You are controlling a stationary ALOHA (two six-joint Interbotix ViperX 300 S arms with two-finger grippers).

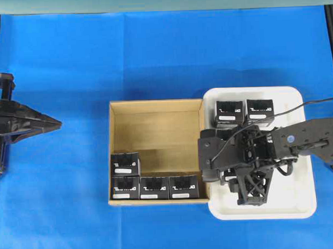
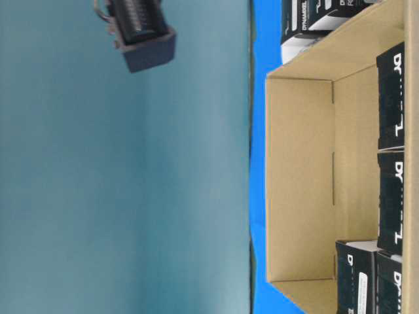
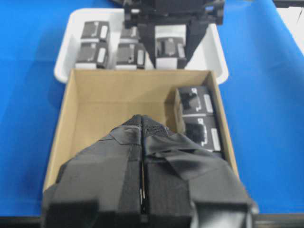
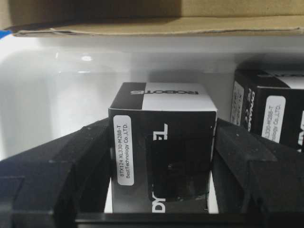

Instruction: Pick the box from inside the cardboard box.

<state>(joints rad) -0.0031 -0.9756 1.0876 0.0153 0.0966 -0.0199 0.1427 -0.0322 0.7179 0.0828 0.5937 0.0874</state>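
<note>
The brown cardboard box (image 1: 155, 111) lies mid-table and holds several small black boxes (image 1: 154, 187) along its near and left walls. My right gripper (image 1: 214, 155) is over the white tray (image 1: 300, 202), beside the cardboard box. It is shut on one black box (image 4: 161, 137) with a white label, a finger pressing each side; this box also shows in the left wrist view (image 3: 168, 47). My left gripper (image 1: 60, 124) is shut and empty, well left of the cardboard box (image 3: 95, 95), its tips (image 3: 142, 121) pointing at it.
Other black boxes stand in the tray, two at its far end (image 1: 229, 112) (image 1: 260, 111), and more under my right gripper. Blue cloth (image 1: 153, 48) covers the table. The cardboard box's right wall touches the tray.
</note>
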